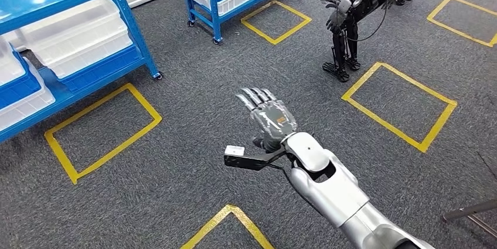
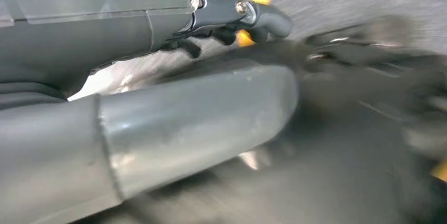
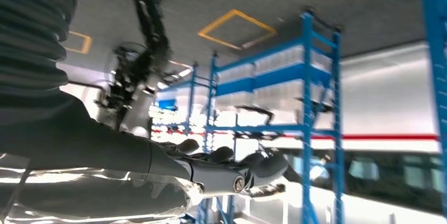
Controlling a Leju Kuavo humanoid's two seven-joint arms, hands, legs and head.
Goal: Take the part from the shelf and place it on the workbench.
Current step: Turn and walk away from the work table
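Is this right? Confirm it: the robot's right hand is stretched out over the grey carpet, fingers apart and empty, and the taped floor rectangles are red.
One thing is wrong: the taped floor rectangles are yellow, not red, as the head view shows. The rest stands: the right hand is stretched out over the grey carpet, fingers apart and empty.
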